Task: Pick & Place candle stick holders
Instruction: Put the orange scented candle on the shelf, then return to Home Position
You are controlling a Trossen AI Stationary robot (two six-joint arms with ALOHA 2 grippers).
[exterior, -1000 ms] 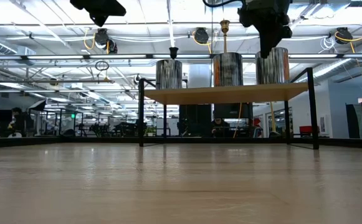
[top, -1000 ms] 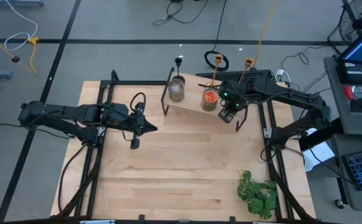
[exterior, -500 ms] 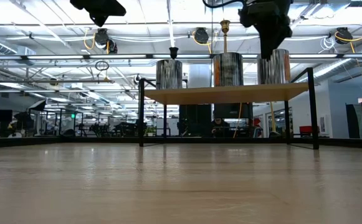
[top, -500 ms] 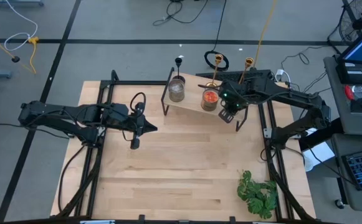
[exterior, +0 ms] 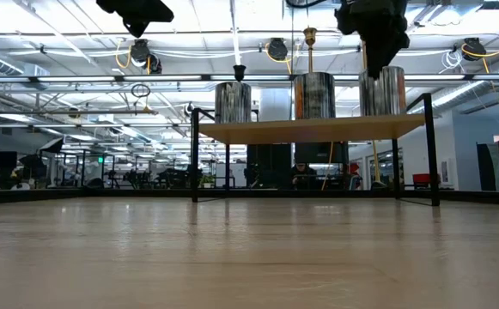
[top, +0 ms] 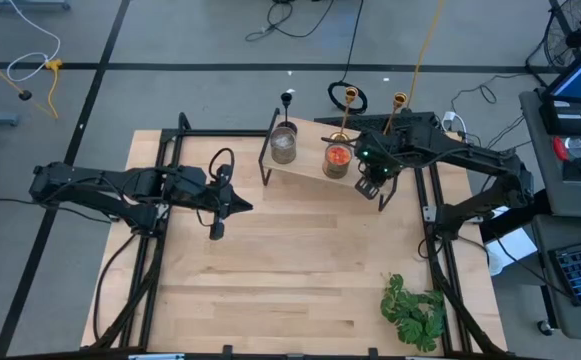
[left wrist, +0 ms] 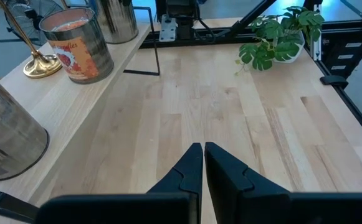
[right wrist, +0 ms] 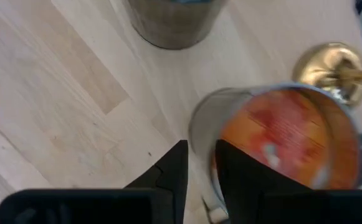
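Overhead, slim brass candle stick holders (top: 348, 100), shiny tins (top: 337, 158), left jaws together, right jaws slightly apart.

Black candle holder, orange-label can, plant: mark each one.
black candle holder (top: 287, 97), high view, on its top cup.
orange-label can (left wrist: 76, 45), left wrist view, on its labelled side wall.
plant (top: 413, 309), high view, on the middle of its leaves.

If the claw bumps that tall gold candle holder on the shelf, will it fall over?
Probably. The gold candle holder has a long thin stem over a small round base, so it looks apt to tip. Its shiny metal likely feels stiff and slippery. The orange can close beside it on the shelf might catch it on that side.
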